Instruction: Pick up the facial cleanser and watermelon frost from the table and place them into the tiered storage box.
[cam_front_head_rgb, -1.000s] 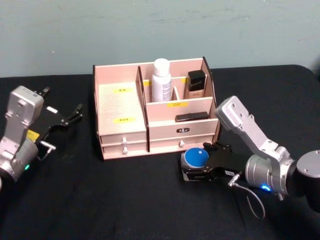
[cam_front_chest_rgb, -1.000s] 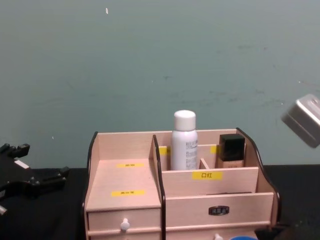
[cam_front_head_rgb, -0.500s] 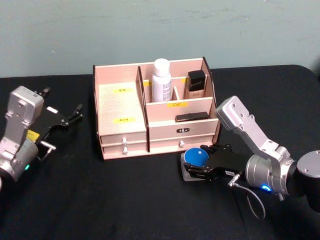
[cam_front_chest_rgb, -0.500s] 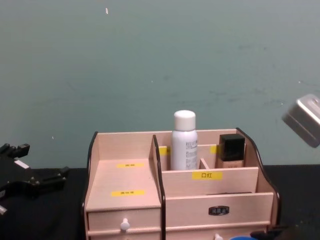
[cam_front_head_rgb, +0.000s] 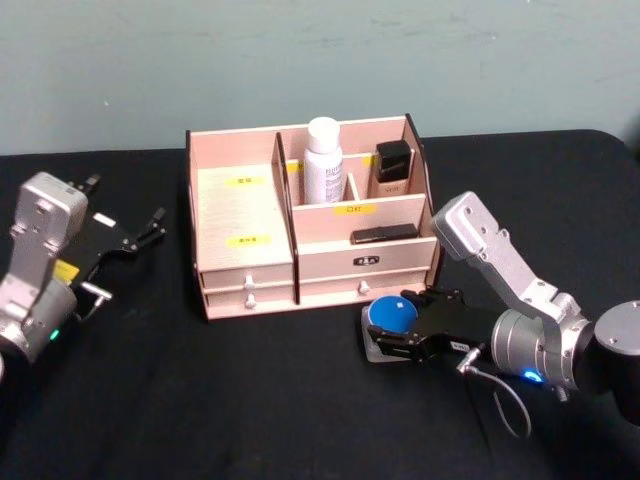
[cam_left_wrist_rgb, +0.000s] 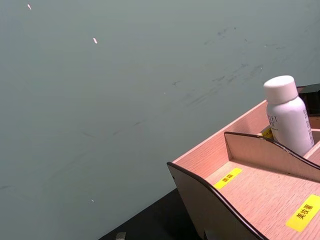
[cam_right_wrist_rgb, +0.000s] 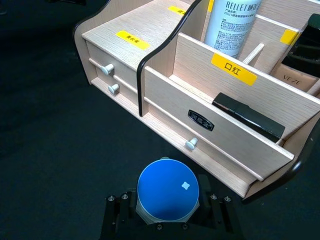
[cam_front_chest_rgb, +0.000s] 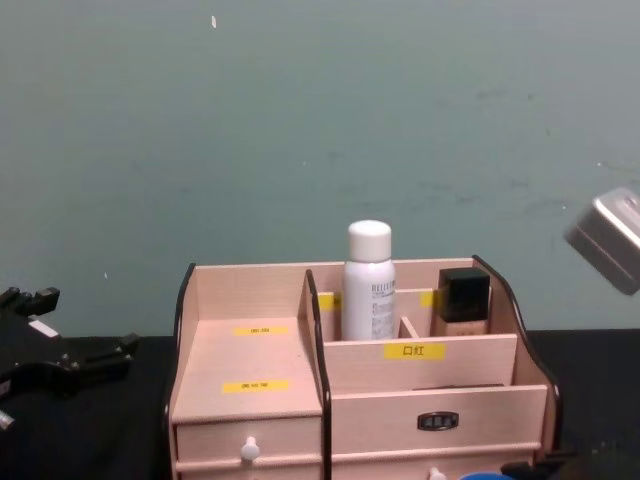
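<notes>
The tiered storage box (cam_front_head_rgb: 240, 215) stands mid-table, also seen from the right wrist (cam_right_wrist_rgb: 165, 100) and the chest (cam_front_chest_rgb: 260, 360). A white bottle, the facial cleanser (cam_front_head_rgb: 323, 160), stands upright in its back middle compartment (cam_right_wrist_rgb: 234, 25). The watermelon frost (cam_front_head_rgb: 391, 313), a small round jar with a blue lid (cam_right_wrist_rgb: 167, 192), sits just in front of the box's right drawers. My right gripper (cam_front_head_rgb: 400, 338) is shut on it from the right. Just to the left of the box, my left gripper (cam_front_head_rgb: 125, 208) hangs open above the table with nothing in it.
A black square-capped bottle (cam_front_head_rgb: 392, 168) fills the back right compartment, and a flat black item (cam_front_head_rgb: 384, 234) lies in the front right tray. Black cloth (cam_front_head_rgb: 250, 400) covers the table. A green wall (cam_front_head_rgb: 320, 60) rises close behind the box.
The right gripper's fingers have drawn in around the blue-lidded jar, which has shifted very slightly. The left arm has not moved.
</notes>
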